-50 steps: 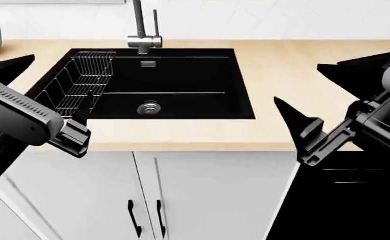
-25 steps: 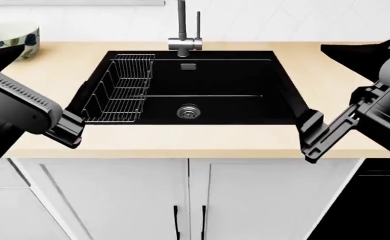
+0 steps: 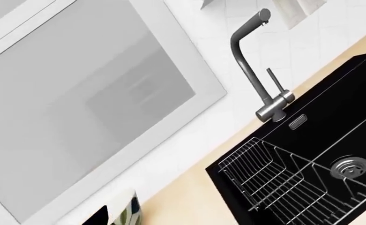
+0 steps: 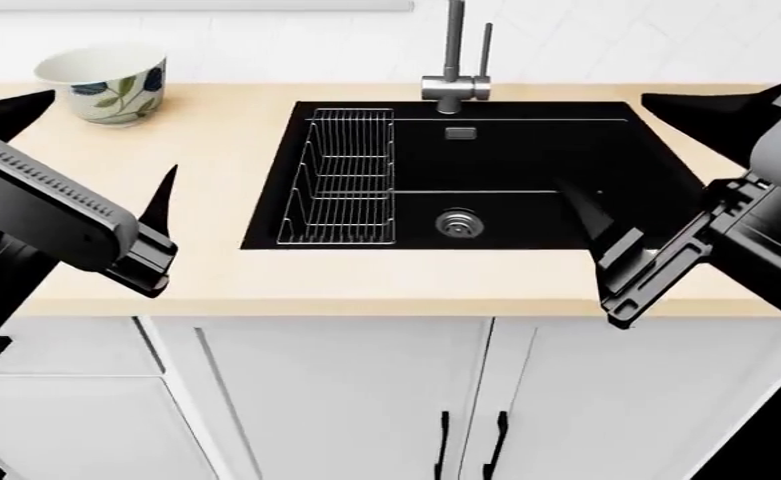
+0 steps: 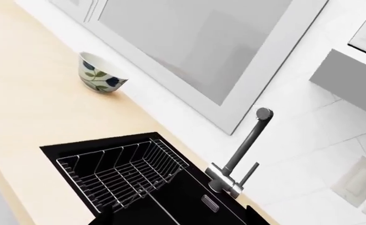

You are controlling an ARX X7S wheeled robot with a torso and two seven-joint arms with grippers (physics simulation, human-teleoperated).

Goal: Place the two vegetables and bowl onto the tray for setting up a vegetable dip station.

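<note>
Both hands are held up over the near edge of the counter [image 4: 217, 180]. The left hand [image 4: 90, 150] and the right hand [image 4: 657, 160] are spread wide, and nothing is held. A wire rack [image 4: 343, 180] is seen in the sink [image 4: 497, 150]. The bowl [image 4: 103, 82] is set far left on the counter, well apart from both hands.

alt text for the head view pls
A black sink with a wire rack and faucet sits in a wooden counter; a floral bowl stands far left. Both empty grippers, left and right, hover open.
</note>
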